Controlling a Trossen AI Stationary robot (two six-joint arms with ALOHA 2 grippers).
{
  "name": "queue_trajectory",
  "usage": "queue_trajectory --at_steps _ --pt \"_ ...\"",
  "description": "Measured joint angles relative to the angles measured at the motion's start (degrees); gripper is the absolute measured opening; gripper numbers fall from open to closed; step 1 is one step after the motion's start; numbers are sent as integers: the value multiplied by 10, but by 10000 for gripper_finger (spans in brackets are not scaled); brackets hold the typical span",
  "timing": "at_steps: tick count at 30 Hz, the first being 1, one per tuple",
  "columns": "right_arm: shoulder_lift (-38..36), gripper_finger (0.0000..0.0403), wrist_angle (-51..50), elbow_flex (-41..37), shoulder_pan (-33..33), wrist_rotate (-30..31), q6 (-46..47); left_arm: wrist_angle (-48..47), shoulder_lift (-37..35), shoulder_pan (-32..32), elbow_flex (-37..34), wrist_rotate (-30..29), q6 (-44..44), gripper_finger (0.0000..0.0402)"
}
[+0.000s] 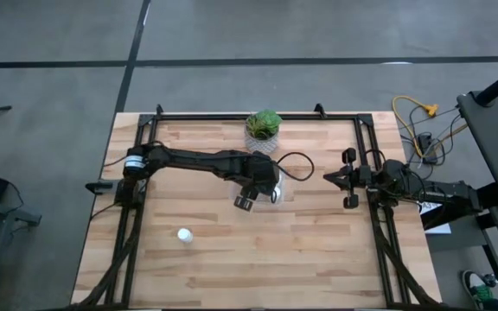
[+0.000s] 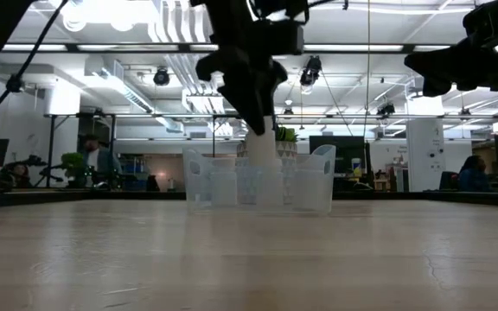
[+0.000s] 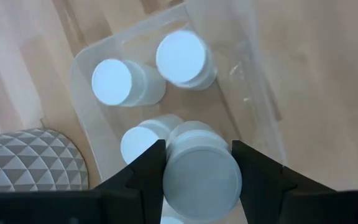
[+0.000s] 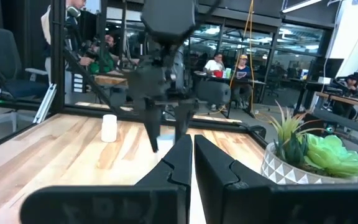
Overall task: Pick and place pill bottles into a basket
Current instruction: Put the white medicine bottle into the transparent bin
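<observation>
Hovering left end effector [image 3: 201, 167], bottle [image 3: 201, 174] clamped

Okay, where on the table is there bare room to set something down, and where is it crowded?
Bare wood spans the near half, apart from the lone pill bottle near left. The far-left corner beyond the left arm is free too. It is crowded mid-table: the left gripper holds a bottle over the clear basket, beside the potted plant. The right gripper waits at the right edge.

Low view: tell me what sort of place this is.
Probably a robotics lab in an open-plan workshop or office: exposed ceiling ducts, desks with people seated at them beyond the wooden table, and a frame-mounted robot arm.
</observation>
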Motion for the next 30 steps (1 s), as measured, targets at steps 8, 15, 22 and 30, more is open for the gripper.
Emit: queue_trajectory --at_steps 8,15,22,30 --pt "0 9 0 0 0 0 0 19 17 5 -5 -7 -9 143" --pt "0 9 0 0 0 0 0 39 33 5 -5 -5 -12 143" --pt "0 9 0 0 0 0 0 37 45 3 -12 2 -26 148" --pt "0 9 -4 0 0 0 0 49 51 2 -20 27 -38 159"
